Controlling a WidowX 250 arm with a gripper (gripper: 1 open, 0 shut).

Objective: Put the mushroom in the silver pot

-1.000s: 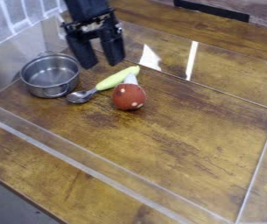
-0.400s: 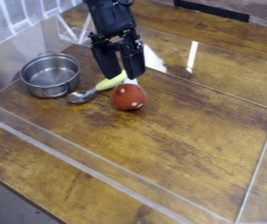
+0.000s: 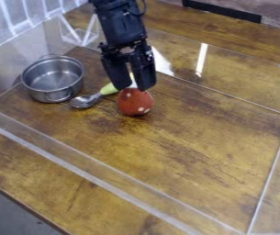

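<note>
The mushroom [image 3: 135, 103], red-brown with pale specks, lies on the wooden table near the middle. My gripper [image 3: 129, 81] hangs just above and behind it, open, with its two black fingers [image 3: 114, 70] pointing down and nothing between them. The finger tips reach the mushroom's top edge; I cannot tell whether they touch it. The silver pot [image 3: 52, 78], round and shiny with nothing in it, stands to the left, apart from the gripper.
A small metal spoon [image 3: 84, 100] lies between the pot and the mushroom. The spoon's yellow-green oblong handle [image 3: 109, 88] shows partly behind the gripper. A low clear plastic wall [image 3: 106, 182] rings the work area.
The gripper has moved right and down, from above the pot's right side to just over the mushroom. It stayed open. The mushroom, pot and spoon have not moved.
</note>
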